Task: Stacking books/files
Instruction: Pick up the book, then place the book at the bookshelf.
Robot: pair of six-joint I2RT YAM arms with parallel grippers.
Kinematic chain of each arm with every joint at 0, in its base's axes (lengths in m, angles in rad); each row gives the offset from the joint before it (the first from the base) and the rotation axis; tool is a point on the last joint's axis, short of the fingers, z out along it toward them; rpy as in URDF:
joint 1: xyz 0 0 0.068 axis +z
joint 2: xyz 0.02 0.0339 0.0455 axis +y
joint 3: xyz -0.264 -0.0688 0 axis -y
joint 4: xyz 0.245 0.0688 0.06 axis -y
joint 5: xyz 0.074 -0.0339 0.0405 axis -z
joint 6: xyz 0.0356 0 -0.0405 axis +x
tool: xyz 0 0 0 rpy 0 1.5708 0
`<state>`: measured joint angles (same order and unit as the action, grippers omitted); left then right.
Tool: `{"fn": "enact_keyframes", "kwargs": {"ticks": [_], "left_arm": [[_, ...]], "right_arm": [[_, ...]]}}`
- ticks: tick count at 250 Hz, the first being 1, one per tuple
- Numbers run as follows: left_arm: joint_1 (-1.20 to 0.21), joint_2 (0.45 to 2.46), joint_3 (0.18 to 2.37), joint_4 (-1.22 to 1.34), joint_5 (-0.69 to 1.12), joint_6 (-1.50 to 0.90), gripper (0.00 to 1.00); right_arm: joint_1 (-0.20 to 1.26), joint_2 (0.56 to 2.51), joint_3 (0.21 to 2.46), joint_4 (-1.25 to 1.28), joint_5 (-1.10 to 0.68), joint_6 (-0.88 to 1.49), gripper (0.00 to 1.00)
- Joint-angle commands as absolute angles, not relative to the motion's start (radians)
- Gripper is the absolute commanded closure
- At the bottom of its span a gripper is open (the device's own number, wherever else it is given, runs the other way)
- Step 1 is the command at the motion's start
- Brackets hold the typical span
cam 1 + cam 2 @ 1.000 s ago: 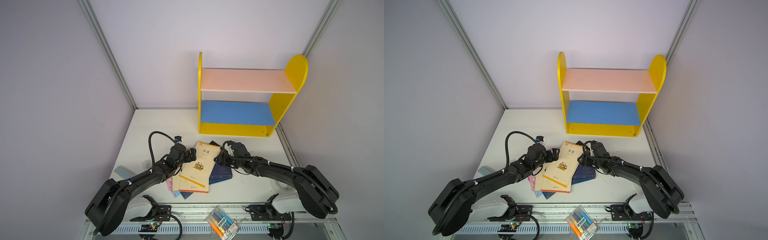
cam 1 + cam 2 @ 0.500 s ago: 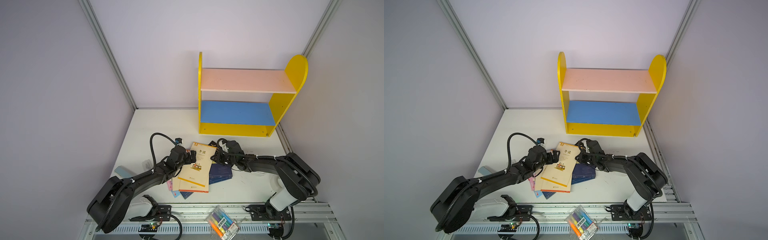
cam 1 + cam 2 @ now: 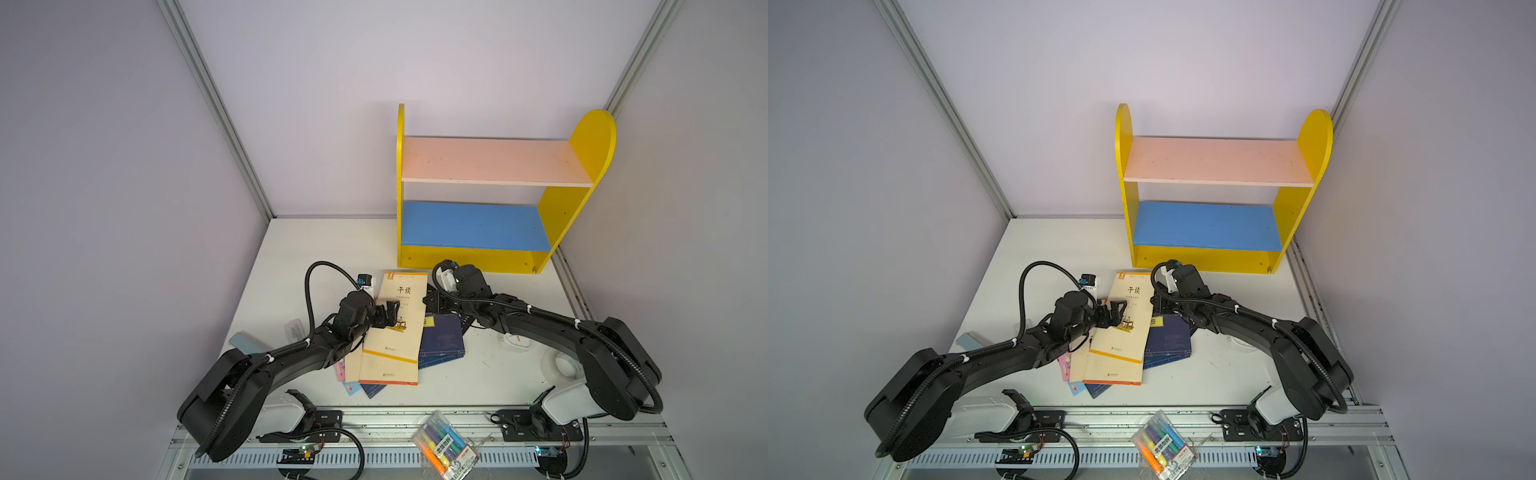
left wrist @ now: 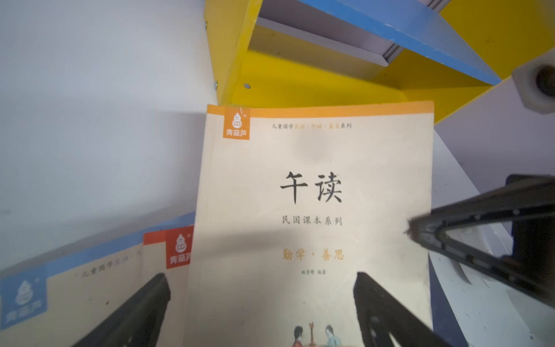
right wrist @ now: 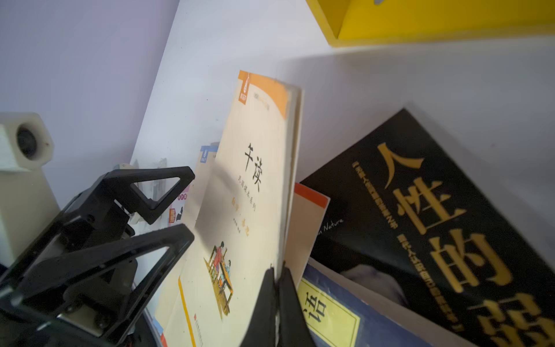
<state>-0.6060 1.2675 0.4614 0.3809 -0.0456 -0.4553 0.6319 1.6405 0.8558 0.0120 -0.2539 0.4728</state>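
**Cream book point(image 3: 395, 353) pinched by the right gripper point(image 5: 277, 278)**

The right gripper is clamped tight on the long edge of the orange-banded cream book, and that side sits raised above the navy book point(image 3: 442, 340). The left gripper point(image 3: 388, 318) hangs spread wide over the cover. The pile lies on the white table point(image 3: 324, 245), before the yellow shelf point(image 3: 582, 216).

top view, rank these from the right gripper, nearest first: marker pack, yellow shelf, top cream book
1. top cream book: the right gripper is shut on its right edge.
2. yellow shelf: just behind the gripper.
3. marker pack: farthest, at the very front.
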Motion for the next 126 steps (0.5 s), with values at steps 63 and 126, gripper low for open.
{"fn": "enact_keyframes", "kwargs": {"ticks": [63, 126], "left_arm": [[-0.606, 1.126, 0.595, 0.151, 0.053, -0.048, 0.02], [-0.601, 1.111, 0.78, -0.096, 0.174, 0.255, 0.02]], "right_arm": [[0.633, 1.503, 0.961, -0.277, -0.09, -0.205, 1.0], [0.615, 1.403, 0.973, -0.323, -0.195, -0.442, 1.0]]}}
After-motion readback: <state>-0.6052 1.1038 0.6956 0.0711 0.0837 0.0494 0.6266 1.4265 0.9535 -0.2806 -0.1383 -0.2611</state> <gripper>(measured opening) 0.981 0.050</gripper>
